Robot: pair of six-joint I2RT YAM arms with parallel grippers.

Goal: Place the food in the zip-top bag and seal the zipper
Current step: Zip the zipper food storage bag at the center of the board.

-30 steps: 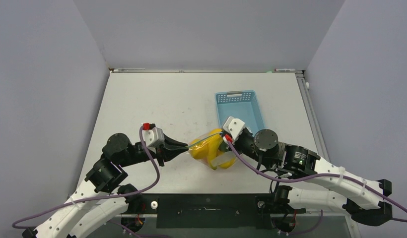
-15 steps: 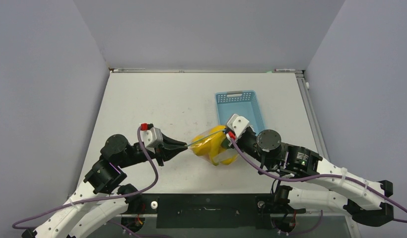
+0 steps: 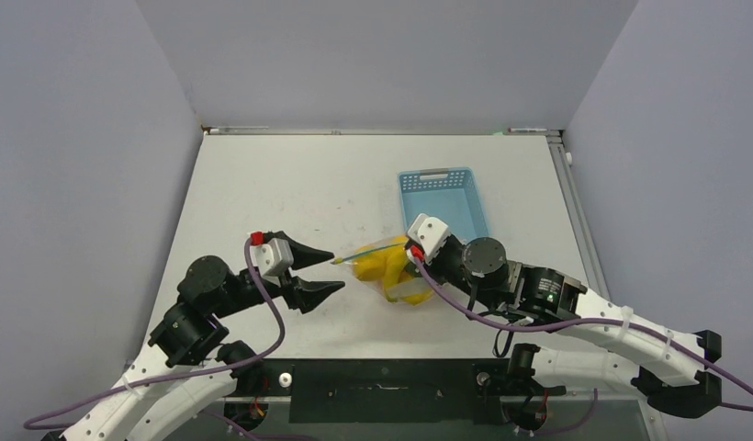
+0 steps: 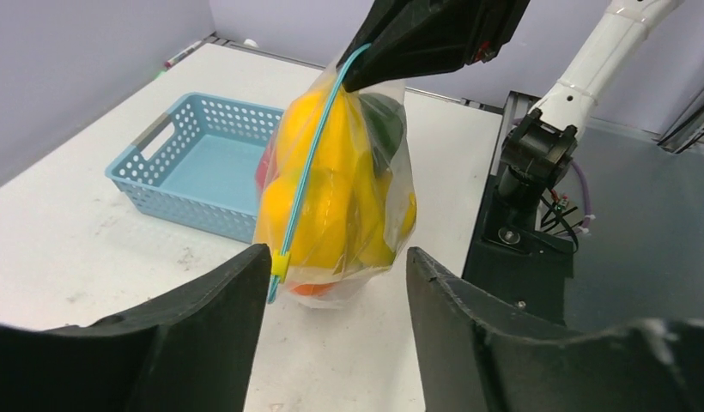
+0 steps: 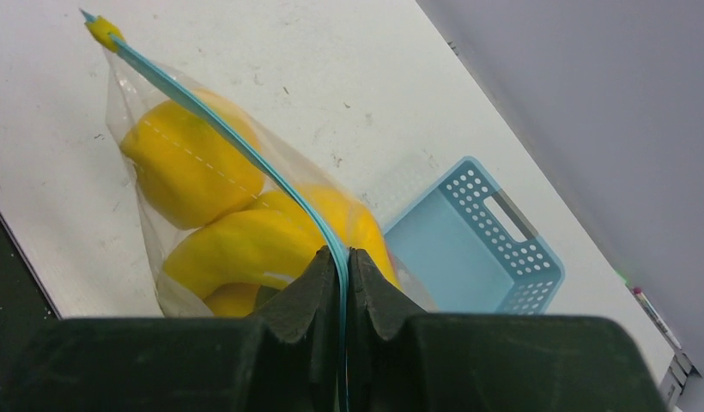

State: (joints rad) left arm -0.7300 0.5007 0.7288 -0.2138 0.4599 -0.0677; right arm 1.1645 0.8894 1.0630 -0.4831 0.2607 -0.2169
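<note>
Clear crinkly zip-top bag (image 3: 396, 280) — its light-blue zipper strip (image 3: 368, 251) runs lengthwise, free end toward the spread-fingered left gripper (image 3: 336, 270); right gripper (image 3: 411, 246) pinches the other end.

Legible markings: none.
A small label (image 3: 549, 294) is borne by the right arm (image 3: 621, 329), its print too small to be read.

clear zip-top bag (image 4: 400, 193) of yellow food (image 4: 327, 206), teal zipper (image 4: 308, 176) with yellow slider (image 4: 281, 266); light-blue basket (image 4: 181, 206) dotted with holes; white worktop (image 3: 290, 184)
</note>
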